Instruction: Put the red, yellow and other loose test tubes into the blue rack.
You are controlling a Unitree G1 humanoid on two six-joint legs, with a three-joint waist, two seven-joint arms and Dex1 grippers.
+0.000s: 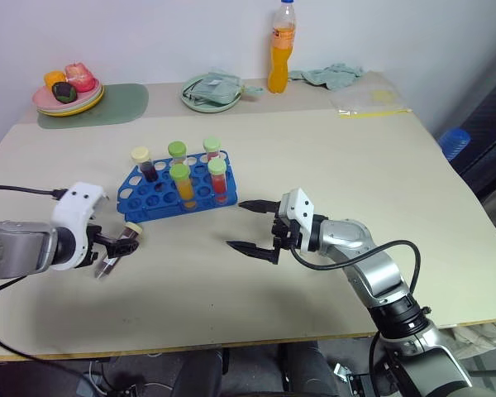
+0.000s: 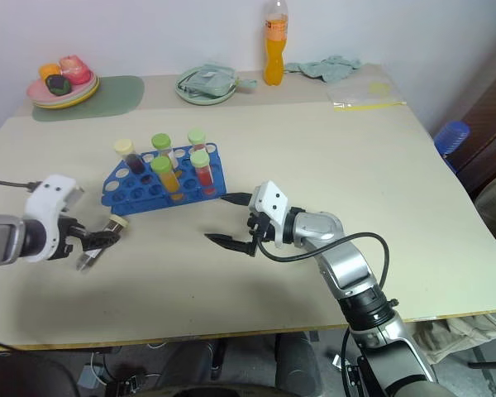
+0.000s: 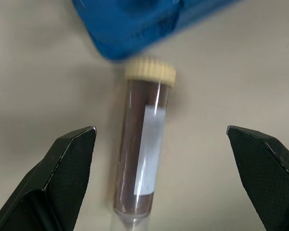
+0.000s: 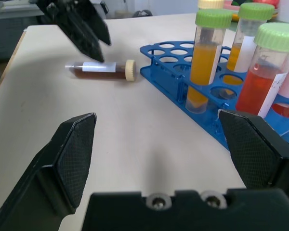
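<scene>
Left gripper (image 1: 114, 251) at table's left, fingers spread wide, grasping nothing. Loose test tube (image 1: 121, 246) lies flat on table (image 1: 331, 157) between its fingers, untouched, cream cap toward blue rack (image 1: 149, 198), cap just beside rack's near corner. Tube: clear, dark brown liquid, white label, tapered tip. Rack right of tube, holds five upright tubes: one cream-capped dark, four green-capped with orange, red, pink fills. Right gripper (image 1: 252, 225) right of rack, jaws wide apart, empty, pointing toward rack.

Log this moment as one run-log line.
left gripper: open over lying brown tube | right gripper: open, empty | rack: five tubes upright
</scene>
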